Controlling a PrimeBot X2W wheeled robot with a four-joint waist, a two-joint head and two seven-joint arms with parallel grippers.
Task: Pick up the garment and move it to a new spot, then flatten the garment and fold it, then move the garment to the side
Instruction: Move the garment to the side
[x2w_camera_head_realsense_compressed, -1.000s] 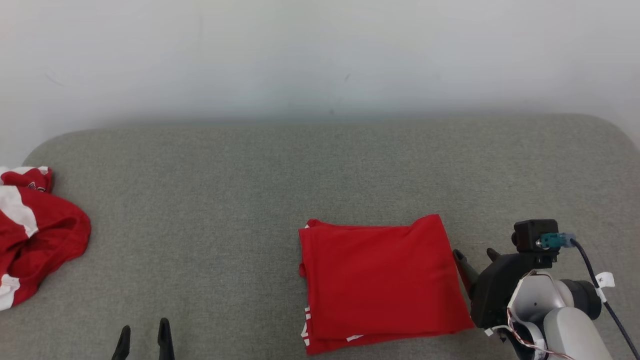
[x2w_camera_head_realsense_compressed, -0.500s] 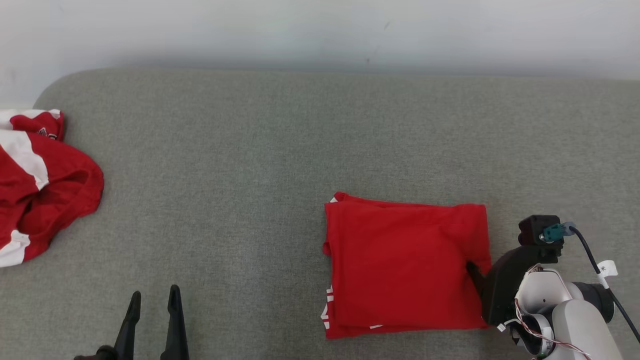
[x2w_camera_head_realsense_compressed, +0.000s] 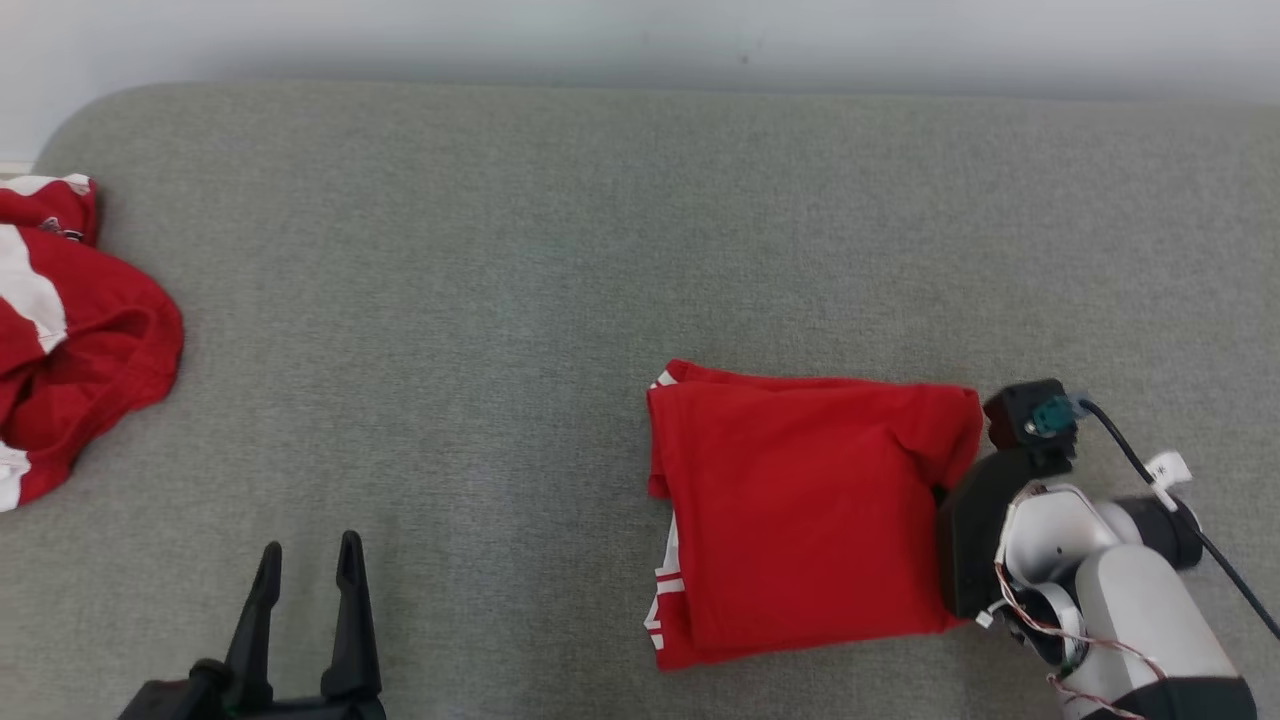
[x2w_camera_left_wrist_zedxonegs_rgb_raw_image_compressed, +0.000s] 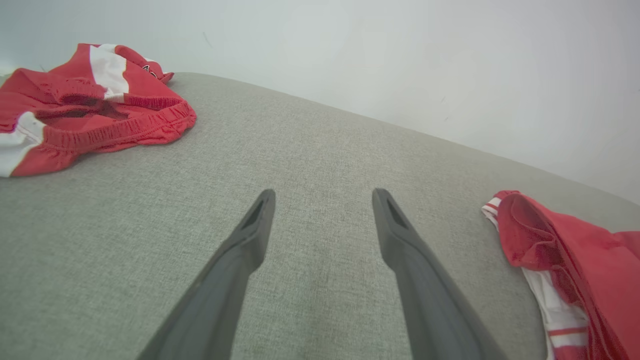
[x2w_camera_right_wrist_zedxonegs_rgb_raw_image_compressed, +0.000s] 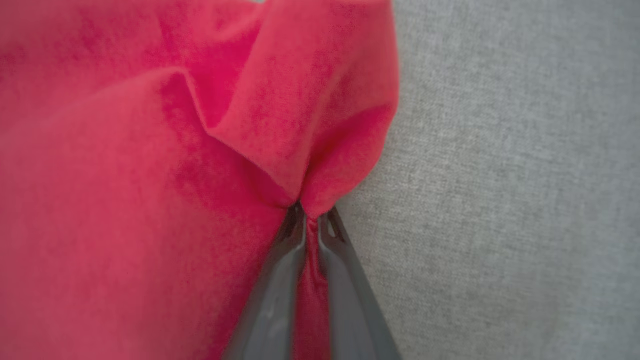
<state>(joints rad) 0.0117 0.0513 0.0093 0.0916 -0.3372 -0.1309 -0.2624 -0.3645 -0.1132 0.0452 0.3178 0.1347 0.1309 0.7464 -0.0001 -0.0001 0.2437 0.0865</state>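
The garment (x2w_camera_head_realsense_compressed: 800, 520) is a red cloth with white trim, folded into a rough rectangle on the grey surface right of centre. Its right edge is bunched up where my right gripper (x2w_camera_head_realsense_compressed: 940, 492) meets it. In the right wrist view my right gripper (x2w_camera_right_wrist_zedxonegs_rgb_raw_image_compressed: 310, 212) is shut on a pinched fold of the garment (x2w_camera_right_wrist_zedxonegs_rgb_raw_image_compressed: 150, 175). My left gripper (x2w_camera_head_realsense_compressed: 305, 560) stands open at the lower left, nothing between its fingers. The left wrist view shows the left gripper (x2w_camera_left_wrist_zedxonegs_rgb_raw_image_compressed: 322, 197) open over bare fabric, with the garment (x2w_camera_left_wrist_zedxonegs_rgb_raw_image_compressed: 570, 260) off to its right.
A second red and white garment (x2w_camera_head_realsense_compressed: 70, 330) lies crumpled at the left edge of the grey upholstered surface (x2w_camera_head_realsense_compressed: 500, 250); the left wrist view has it (x2w_camera_left_wrist_zedxonegs_rgb_raw_image_compressed: 85, 107) at upper left. A pale wall (x2w_camera_head_realsense_compressed: 640, 30) runs along the back.
My right gripper has moved onto the garment's right edge and shut on it, bunching the cloth. The camera tilted down, so the whole picture shifted.
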